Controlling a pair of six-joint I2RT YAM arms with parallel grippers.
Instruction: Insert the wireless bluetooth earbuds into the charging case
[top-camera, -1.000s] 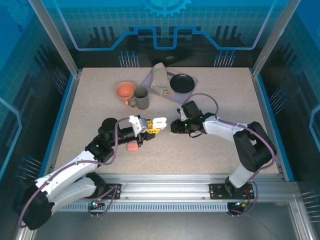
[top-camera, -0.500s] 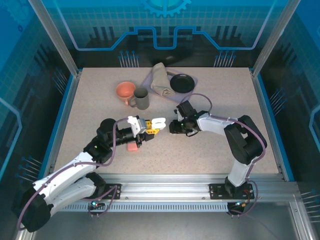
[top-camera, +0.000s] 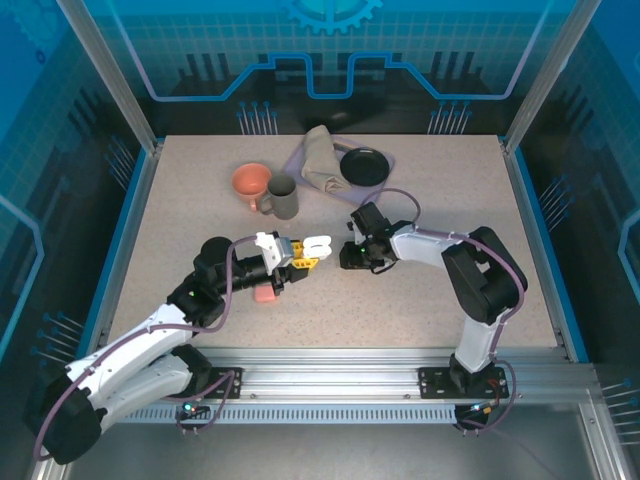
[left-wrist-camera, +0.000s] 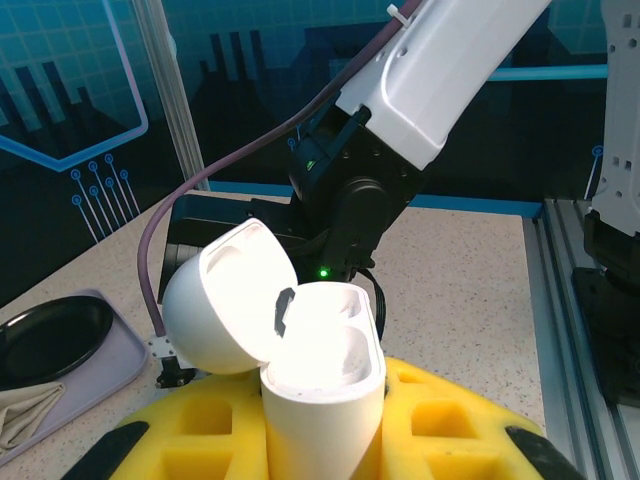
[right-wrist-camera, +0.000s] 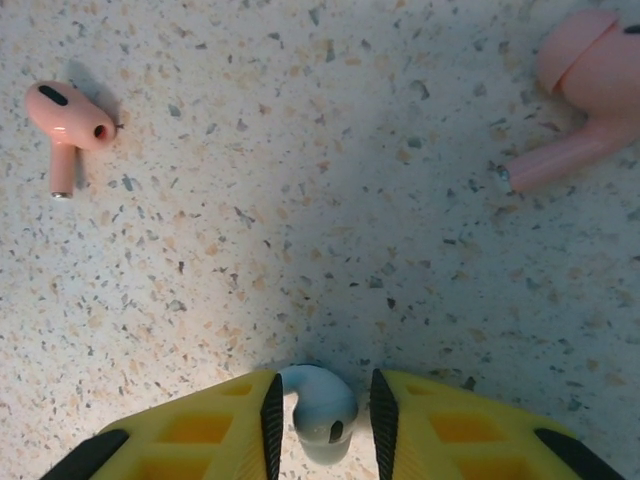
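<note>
Left end effector (left-wrist-camera: 322, 440) clamps the open charging case (left-wrist-camera: 325, 350). Right end effector (right-wrist-camera: 322, 420), narrow, brackets a white earbud (right-wrist-camera: 318, 403) on the counter (right-wrist-camera: 300, 200); grip unconfirmed.

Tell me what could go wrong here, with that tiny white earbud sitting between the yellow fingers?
The white earbud is tiny and rounded; it might pop out of the right gripper or twist as it squeezes. The white case, held lid-open by the left gripper, has a small opening, so a crooked earbud could miss it and fall.
</note>
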